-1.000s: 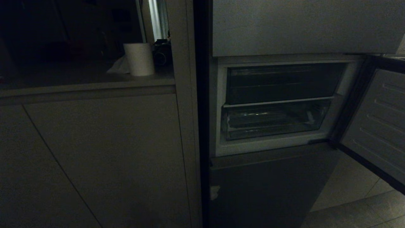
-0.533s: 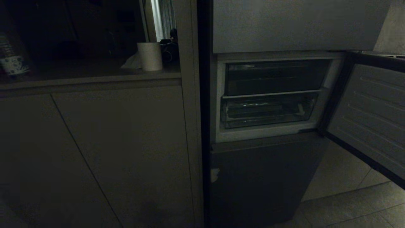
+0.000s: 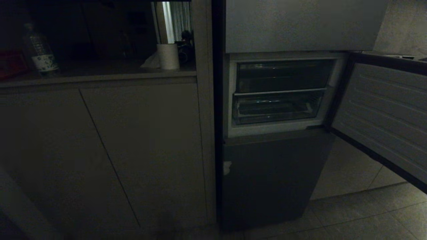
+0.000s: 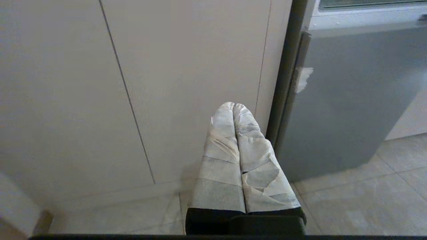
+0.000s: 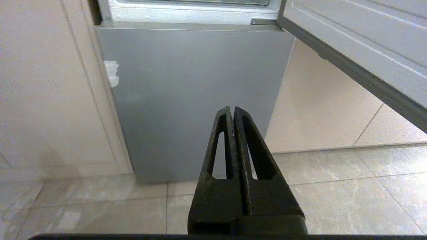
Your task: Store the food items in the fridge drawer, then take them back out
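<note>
Fridge (image 3: 277,180) stands dead ahead in the gloom, tall and dark grey, with its middle door (image 3: 383,113) swung wide open to the right and the ribbed inner face showing. Inside that open compartment sits the fridge drawer (image 3: 275,107), a clear plastic tray pushed in under a second clear bin, and what lies inside it is too dark to make out. Down on the lower door panel's left edge there's a whitish tape scrap (image 3: 227,167). Off to the left, pale cabinets (image 3: 140,146) run under a countertop, where a roll of paper towel (image 3: 168,56) stands upright near the fridge side, and a plastic bottle (image 3: 40,53) stands well apart at the far left. Beside that bottle a dim red shape (image 3: 11,63) shows on the counter, too dark to say whether it's the food items. Neither arm reaches into the head view. Left gripper (image 4: 233,106), fingers wrapped in pale tape, hangs low before the cabinet front just beside the fridge's edge, fingers pressed together and holding nothing. Right gripper (image 5: 231,108), bare black fingers, hangs low in front of the fridge's bottom panel over the tiled floor (image 5: 333,186), fingers likewise pressed together with nothing between them.
</note>
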Robot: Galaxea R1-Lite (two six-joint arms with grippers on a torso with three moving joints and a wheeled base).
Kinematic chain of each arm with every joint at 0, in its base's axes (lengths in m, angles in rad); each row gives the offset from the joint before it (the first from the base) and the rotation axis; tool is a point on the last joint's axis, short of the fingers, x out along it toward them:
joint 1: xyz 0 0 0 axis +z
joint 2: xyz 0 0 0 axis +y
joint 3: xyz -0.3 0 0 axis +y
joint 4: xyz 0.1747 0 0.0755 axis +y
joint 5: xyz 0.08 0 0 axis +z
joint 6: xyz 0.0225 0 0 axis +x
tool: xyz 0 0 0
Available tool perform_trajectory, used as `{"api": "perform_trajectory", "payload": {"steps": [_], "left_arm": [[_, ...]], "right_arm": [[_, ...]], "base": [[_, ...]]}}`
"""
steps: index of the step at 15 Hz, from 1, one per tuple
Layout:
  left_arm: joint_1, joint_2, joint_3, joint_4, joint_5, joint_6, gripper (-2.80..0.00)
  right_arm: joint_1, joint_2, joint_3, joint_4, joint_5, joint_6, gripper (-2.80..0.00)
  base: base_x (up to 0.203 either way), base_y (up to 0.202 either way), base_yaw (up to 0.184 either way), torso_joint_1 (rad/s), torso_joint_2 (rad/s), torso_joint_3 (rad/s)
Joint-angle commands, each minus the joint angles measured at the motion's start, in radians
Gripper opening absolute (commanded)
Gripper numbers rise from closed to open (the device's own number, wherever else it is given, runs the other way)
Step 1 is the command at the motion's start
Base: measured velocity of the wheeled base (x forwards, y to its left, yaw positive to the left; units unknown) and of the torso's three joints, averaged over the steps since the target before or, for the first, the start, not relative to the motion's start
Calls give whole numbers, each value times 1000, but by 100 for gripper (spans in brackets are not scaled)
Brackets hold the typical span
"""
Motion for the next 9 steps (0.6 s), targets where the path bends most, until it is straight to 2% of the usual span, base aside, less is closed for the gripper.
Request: {"api": "perform_trajectory", "payload": {"steps": [1,4,6,9], "left_arm": [[0,0,0,0,0,-1,-280],[0,0,0,0,0,-1,-280],[0,0,0,0,0,1,-280],[0,0,0,0,0,-1,-280]], "right_arm": [[0,-2,0,0,-1,11,-280],[-1,-2,-1,-2,-5,29,-280],[-2,5,-53,5,-40,67,-280],[-3,188,-259,47,-168,252,-280]], "base": [[-141,0,0,-2,2,2],[-20,0,0,0,0,3],[0,0,0,0,0,0],[0,0,0,0,0,0]]}}
